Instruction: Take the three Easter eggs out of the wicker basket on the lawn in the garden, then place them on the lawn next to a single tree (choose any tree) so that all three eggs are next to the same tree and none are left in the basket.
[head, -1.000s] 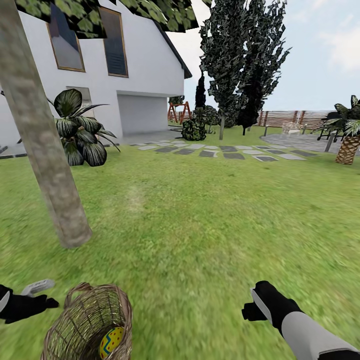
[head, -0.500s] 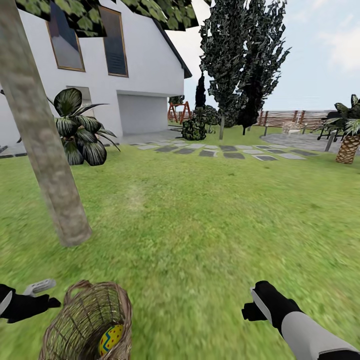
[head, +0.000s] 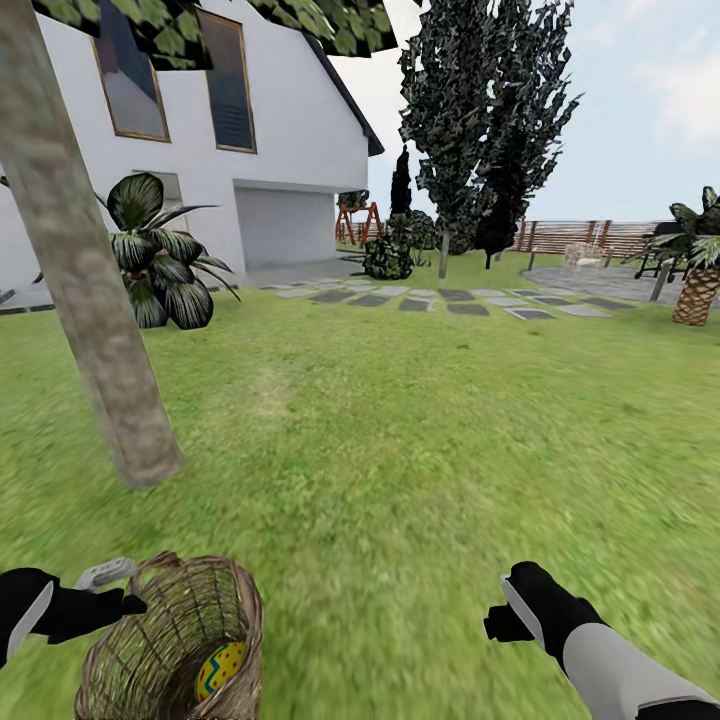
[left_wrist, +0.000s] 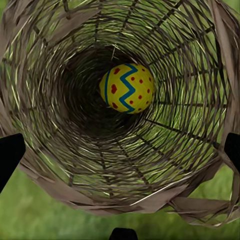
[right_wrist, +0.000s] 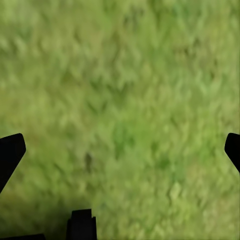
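The wicker basket stands on the lawn at my lower left, a short way from the tree with the bare grey-brown trunk. One yellow Easter egg with red dots and a blue zigzag lies inside it. In the left wrist view the same Easter egg rests at the bottom of the wicker basket. My left gripper hangs open just left of the basket's rim, looking into its mouth. My right gripper is open over bare grass, holding nothing.
A white house and a leafy shrub stand behind the tree. Stepping stones cross the grass farther off, with dark cypresses, a short palm and a slatted fence beyond. Open grass lies ahead and to the right.
My left gripper has moved right, up to the basket's rim. The right arm has not moved. The basket and egg stay where they were.
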